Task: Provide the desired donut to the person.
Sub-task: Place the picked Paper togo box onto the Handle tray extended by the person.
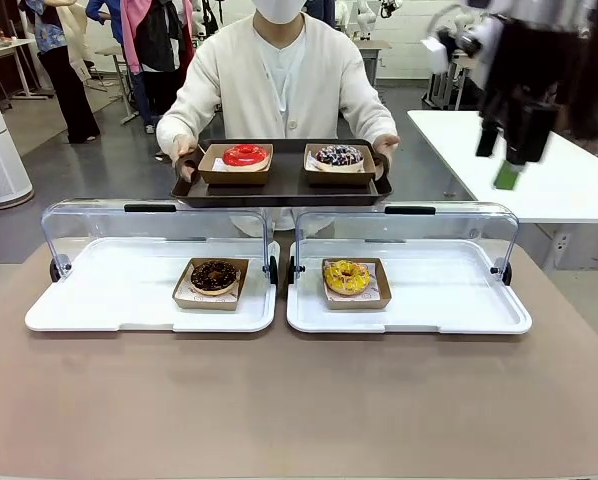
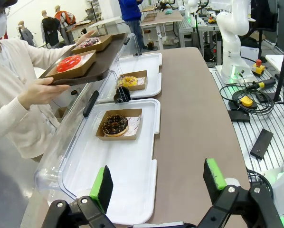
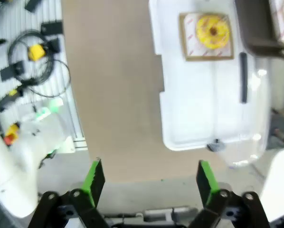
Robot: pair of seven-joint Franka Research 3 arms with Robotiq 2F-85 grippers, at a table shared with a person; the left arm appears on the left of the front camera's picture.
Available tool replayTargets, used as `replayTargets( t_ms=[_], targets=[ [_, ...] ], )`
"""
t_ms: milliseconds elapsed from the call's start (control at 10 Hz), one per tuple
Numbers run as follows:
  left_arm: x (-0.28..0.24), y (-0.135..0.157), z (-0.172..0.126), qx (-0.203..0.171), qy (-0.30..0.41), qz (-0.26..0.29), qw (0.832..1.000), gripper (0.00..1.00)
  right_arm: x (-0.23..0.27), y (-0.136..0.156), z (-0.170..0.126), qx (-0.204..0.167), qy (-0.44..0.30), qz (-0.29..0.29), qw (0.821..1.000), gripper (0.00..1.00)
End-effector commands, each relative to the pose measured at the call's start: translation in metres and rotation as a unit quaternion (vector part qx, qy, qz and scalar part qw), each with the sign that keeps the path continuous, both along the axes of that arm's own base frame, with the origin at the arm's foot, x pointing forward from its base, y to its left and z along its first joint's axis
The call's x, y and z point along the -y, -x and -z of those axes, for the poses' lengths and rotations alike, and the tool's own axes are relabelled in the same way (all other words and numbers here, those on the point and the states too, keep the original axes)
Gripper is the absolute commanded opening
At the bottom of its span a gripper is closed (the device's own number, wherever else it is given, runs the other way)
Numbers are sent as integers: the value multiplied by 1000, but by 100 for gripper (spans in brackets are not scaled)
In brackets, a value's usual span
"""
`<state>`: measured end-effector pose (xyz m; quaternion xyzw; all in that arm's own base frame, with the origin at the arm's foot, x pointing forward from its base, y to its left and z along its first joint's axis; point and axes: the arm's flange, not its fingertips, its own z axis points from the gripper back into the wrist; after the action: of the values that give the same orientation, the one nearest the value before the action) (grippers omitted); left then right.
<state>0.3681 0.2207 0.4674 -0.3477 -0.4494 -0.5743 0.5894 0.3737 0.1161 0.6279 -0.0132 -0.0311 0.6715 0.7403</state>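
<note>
White trays (image 1: 129, 310) — chocolate donut (image 1: 214, 275), yellow donut (image 1: 346, 276); both grippers (image 2: 156, 183) (image 3: 149, 175) apparently agape.

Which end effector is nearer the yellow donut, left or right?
Right, probably. The right end effector hangs open above the table edge beyond the yellow donut's tray. The left end effector hangs open past the chocolate donut, farther off.

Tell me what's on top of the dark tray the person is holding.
On the dark tray sit two open cardboard boxes: one with a red-glazed donut, one with a dark donut with pale sprinkles. The boxes cover the tray's surface beneath them, and the box walls hide the donuts' lower edges.
</note>
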Motion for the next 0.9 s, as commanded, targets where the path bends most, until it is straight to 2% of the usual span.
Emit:
replayTargets(
  t_ms=[0, 300, 400, 800],
  targets=[
    [-1, 2, -2, 3, 3, 1, 1000, 100, 22, 10, 34, 8, 13, -16, 1000, 100],
    [-1, 2, -2, 3, 3, 1, 1000, 100, 42, 4, 53, 4, -5, -9, 1000, 100],
    [-1, 2, -2, 3, 3, 1, 1000, 100, 39, 10, 43, -9, -6, 4, 1000, 100],
    [-1, 2, -2, 3, 3, 1, 1000, 100, 39, 10, 43, -9, -6, 4, 1000, 100]
  ],
)
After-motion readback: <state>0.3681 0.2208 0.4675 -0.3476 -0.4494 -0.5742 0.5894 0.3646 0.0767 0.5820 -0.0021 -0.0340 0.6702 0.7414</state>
